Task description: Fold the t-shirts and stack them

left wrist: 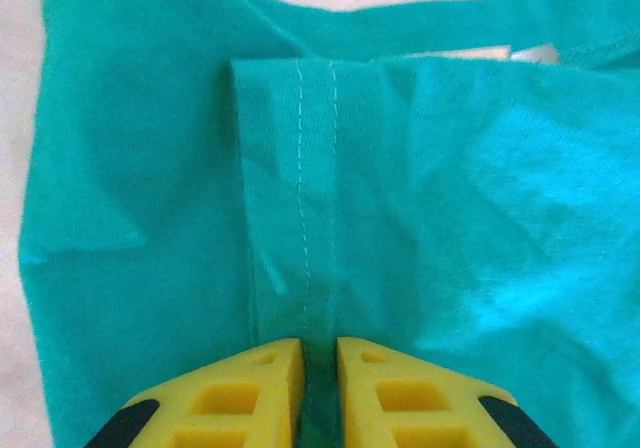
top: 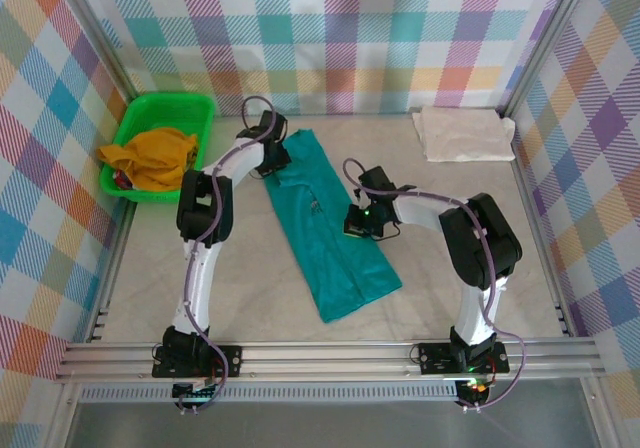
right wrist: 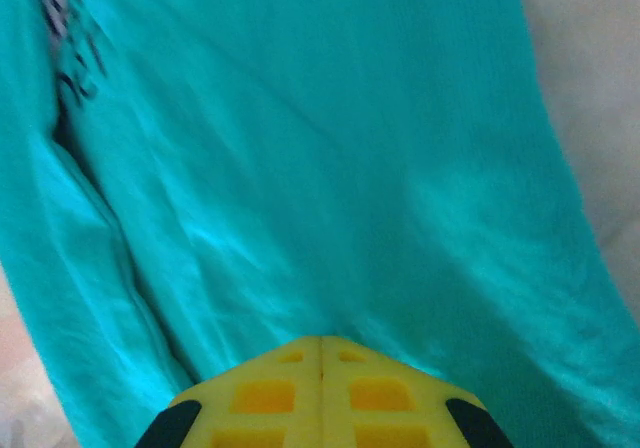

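Teal tee point(top: 335, 238) lies on the table point(top: 250, 268) as a long narrow strip, running diagonally from far-left to near-right, mid-table. Both long sides are folded in.

Left gripper point(top: 274, 160) is at the strip's far end. In the left wrist view, the left gripper point(left wrist: 320, 353) has its jaws slightly parted, released, with a thin gap between the yellow fingers point(left wrist: 250, 388). Teal cloth point(left wrist: 450, 218) shows in the gap. Just ahead is a folded-over flap with a double-stitched hem point(left wrist: 300, 188).

Right gripper point(top: 358, 223) is on the strip's right edge, about halfway along. In the right wrist view, the right gripper point(right wrist: 320, 343) is clenched, fingers flush, tips down on the tee point(right wrist: 330, 168). I cannot tell if any cloth is caught. Dark print point(right wrist: 70, 48) at upper left is blurred.

White tee point(top: 465, 133) sits folded in the far-right corner, well apart from the teal one.

Green basket point(top: 170, 96) in the far-left corner holds orange cloth point(top: 155, 158).
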Controlling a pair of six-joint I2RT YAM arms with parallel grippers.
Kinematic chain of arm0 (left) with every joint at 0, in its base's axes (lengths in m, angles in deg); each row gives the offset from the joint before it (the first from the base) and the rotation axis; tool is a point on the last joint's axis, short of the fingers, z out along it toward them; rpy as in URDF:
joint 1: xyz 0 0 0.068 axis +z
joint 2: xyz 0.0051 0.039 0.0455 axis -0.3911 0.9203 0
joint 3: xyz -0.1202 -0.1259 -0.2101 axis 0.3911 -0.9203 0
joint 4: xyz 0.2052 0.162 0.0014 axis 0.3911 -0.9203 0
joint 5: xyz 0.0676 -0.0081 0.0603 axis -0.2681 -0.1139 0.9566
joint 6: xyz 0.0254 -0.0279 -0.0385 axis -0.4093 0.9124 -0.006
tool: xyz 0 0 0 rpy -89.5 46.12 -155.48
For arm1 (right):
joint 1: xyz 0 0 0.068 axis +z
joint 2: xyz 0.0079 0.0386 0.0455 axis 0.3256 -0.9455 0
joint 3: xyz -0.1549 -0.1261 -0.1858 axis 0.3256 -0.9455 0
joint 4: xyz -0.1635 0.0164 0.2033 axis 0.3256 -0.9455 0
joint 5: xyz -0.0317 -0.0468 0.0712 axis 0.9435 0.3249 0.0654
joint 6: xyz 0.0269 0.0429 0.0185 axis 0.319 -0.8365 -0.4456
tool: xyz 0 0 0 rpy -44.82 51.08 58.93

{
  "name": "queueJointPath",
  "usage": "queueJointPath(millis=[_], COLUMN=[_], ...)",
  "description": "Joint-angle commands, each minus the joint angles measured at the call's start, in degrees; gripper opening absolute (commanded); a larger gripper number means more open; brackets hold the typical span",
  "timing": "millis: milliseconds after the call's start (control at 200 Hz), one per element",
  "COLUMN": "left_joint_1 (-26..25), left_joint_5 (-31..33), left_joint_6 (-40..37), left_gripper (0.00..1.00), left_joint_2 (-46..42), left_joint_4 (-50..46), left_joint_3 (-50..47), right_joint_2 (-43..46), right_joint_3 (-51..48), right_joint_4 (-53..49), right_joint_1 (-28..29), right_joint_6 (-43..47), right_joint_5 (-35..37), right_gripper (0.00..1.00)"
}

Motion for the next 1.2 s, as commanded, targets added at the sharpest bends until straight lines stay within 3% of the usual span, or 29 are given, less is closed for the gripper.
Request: queueJointPath(millis=[0, 130, 250, 410, 520, 595, 690, 825, 1005, 1065, 1195], left_joint_1=[0.4, 0.2, 0.2, 1.0, 1.5, 2.2, 3.0, 2.8, -0.8, -3.1, -6.3], left_joint_5=[-5.9, -11.9, -15.3, -12.1, -5.5, -1.4, -0.8, -3.1, -5.6, -5.4, -4.5], left_joint_6=[1.5, 0.8, 0.0, -2.5, -4.1, -3.7, -1.0, -1.0, 1.3, 1.5, 1.8], left_gripper=[0.18, 0.17, 0.18, 0.34, 0.40, 0.45, 0.51, 0.58, 0.47, 0.34, 0.21], left_joint_2=[7.6, 16.0, 22.3, 17.8, 6.3, -5.9, -18.2, -22.7, -28.1, -28.2, -26.0], left_joint_4=[-5.1, -7.4, -9.0, -10.6, -6.4, 4.7, 15.3, 9.7, 17.4, 18.7, 18.7], left_joint_3=[6.9, 20.9, 33.3, 32.9, 20.8, 3.5, -14.0, -19.6, -34.2, -35.8, -35.7], right_joint_2=[1.6, 2.4, 0.3, 2.5, 5.0, 5.8, 6.8, 7.2, 3.9, 2.8, 1.0], right_joint_3=[-4.9, -10.8, -9.1, -7.0, -4.7, -2.8, -1.5, -0.9, 1.6, 2.8, 4.7], right_joint_4=[5.8, 15.0, 14.8, 12.6, 8.6, 6.1, 4.3, 3.6, 2.1, 1.0, -0.1], right_joint_1=[-0.2, 0.0, 0.4, 0.6, 0.6, 0.6, 0.6, 0.6, 0.6, 0.6, 0.6], right_joint_6=[-7.7, -15.1, -15.4, -13.5, -9.7, -7.1, -4.7, -2.7, 0.2, 1.3, 2.4], right_joint_5=[-3.9, -6.0, -7.0, -5.2, -2.3, -2.0, -1.6, -0.4, -1.1, -0.8, 0.7], right_gripper=[0.00, 0.00, 0.00, 0.00, 0.03, 0.03, 0.04, 0.06, 0.00, 0.00, 0.00])
